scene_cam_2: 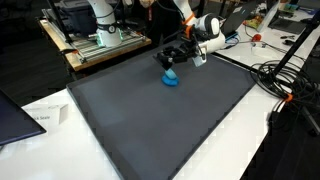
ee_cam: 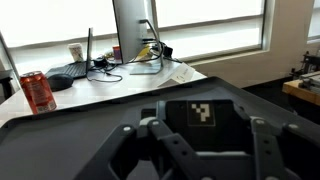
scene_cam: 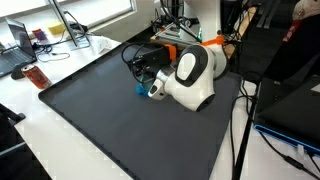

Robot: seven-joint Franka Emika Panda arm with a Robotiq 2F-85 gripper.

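under the gripper [scene_cam_2: 171,65] lies a blue object [scene_cam_2: 171,79].

In the wrist view, the bottom edge cuts off the fingers [ee_cam: 128,150]; the tips are in frame. In both exterior views, the blue object [scene_cam: 141,89] [scene_cam_2: 171,79] is too small to identify; contact with the fingers cannot be determined.

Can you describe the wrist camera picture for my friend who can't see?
The robot's dark gripper fills the bottom, over a black mat. Behind it, a red can stands on a white desk beside cables and a monitor, under bright windows.
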